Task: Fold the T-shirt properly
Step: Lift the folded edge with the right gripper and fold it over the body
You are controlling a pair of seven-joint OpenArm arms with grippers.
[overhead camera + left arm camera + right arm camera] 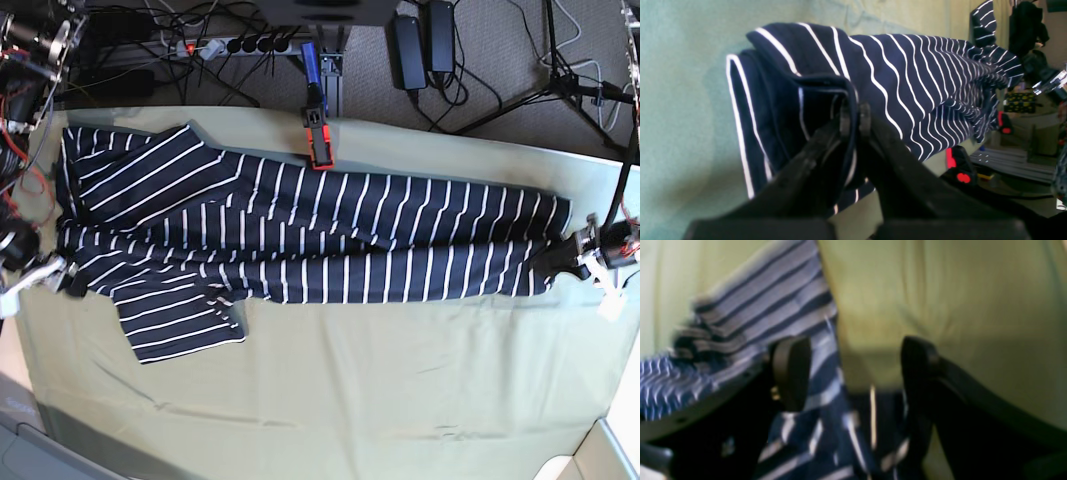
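Note:
The navy, white-striped T-shirt lies stretched sideways across the pale green tablecloth, folded lengthwise, with one sleeve sticking out toward the front. At the cloth's right end my left gripper is shut on the shirt's bunched edge. The left wrist view shows its fingertips pinching a folded layer of the T-shirt. At the shirt's left end sits my right gripper. In the right wrist view its fingers stand wide apart, gripper open, with the blurred T-shirt lying loose between them.
A red and black clamp sits on the table's back edge, just behind the shirt. Power strips, cables and a tripod crowd the floor behind. The tablecloth ends close to the right gripper on the left and the left gripper on the right.

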